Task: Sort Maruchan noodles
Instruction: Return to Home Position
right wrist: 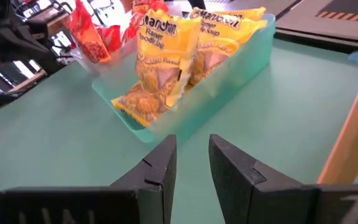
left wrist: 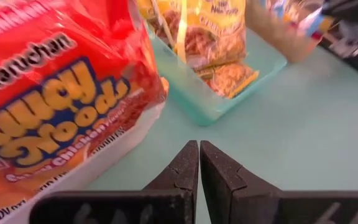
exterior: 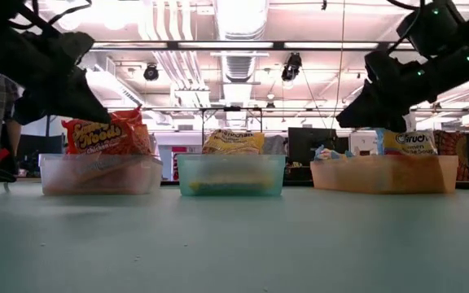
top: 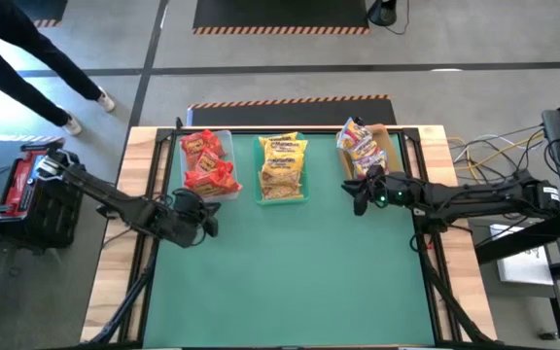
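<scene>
— Starting from the left gripper (left wrist: 199, 154), what is found between its jaws?
— Nothing is held. The two jaws are pressed together, with only a thin seam left between them. The gripper is hung low over the green table mat (top: 290, 272), just beside the near corner of the clear rectangular plastic bin (exterior: 100, 175).
— And the right gripper (right wrist: 192, 149)?
— Its jaws are parted by a narrow gap, and nothing is gripped there either. It is placed just in front of the near end of the tan rectangular bin (exterior: 385, 173).
— Where are the noodles to be found from there?
— Every packet that can be seen is lodged in a bin, beyond the grippers toward the mat's back edge. The red-orange crinkly plastic packets (top: 207, 160) are heaped in the clear bin, nearest the left arm. The yellow crinkly packets (top: 282, 165) are stood in the teal rectangular bin (exterior: 230, 175), between the two arms. The yellow packets marked with pink-red (top: 358, 146) are piled in the tan bin, nearest the right arm. No packet is seen on the bare mat.
— So what is the pull-back judged to turn on?
— The three bins are set in a row, their long axes pointed out over the open mat. A retreat over that open mat would be made away from every bin, and only a drift toward the row is judged likely to clip a corner
</scene>
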